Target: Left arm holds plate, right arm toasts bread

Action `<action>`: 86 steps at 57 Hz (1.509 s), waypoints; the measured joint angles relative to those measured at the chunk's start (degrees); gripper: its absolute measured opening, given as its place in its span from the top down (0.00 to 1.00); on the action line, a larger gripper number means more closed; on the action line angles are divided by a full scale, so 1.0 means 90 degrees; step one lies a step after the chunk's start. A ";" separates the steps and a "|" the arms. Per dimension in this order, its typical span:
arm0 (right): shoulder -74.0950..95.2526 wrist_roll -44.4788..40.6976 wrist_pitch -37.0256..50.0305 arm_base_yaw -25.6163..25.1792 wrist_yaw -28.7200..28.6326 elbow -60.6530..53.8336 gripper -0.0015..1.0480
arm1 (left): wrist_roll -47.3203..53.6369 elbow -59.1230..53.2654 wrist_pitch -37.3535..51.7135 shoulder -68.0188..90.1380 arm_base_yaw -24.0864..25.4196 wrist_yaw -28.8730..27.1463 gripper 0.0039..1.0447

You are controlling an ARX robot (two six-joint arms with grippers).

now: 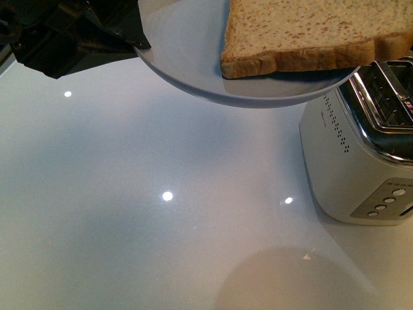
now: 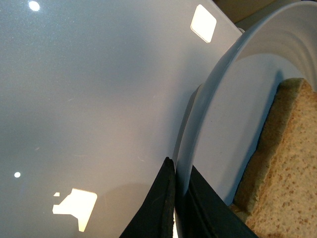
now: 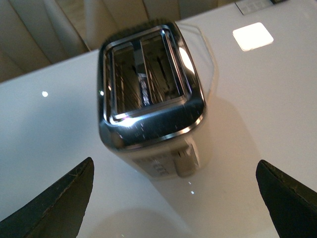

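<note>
My left gripper [image 1: 132, 40] is shut on the rim of the pale plate [image 1: 187, 61], held in the air at the top of the front view. The slice of brown bread [image 1: 310, 35] lies on the plate, over its right side. In the left wrist view the dark jaws clamp the plate's rim [image 2: 198, 129] at my left gripper [image 2: 179, 173], with the bread [image 2: 287, 163] beside them. My right gripper [image 3: 176, 198] is open and empty, hovering above the toaster [image 3: 148, 99], whose two slots look empty. The right arm does not show in the front view.
The white and chrome toaster [image 1: 361, 155] stands on the glossy white table [image 1: 142, 213] at the right, partly under the plate's edge. Its buttons face the front. Ceiling lights reflect off the table top.
</note>
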 joint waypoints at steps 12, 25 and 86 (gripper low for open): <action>0.1880 0.1100 0.1287 0.0248 -0.1127 0.0784 0.09 | -0.0002 0.0000 0.0000 0.0000 0.0000 -0.0015 0.97; 0.3551 0.2373 0.2552 0.0874 -0.1651 0.1277 0.09 | -0.0002 0.0000 0.0000 0.0000 0.0000 -0.0015 0.97; 0.4699 0.3361 0.3296 0.1617 -0.1761 0.1826 0.95 | -0.0005 0.0000 0.0000 0.0000 0.0000 0.0007 0.97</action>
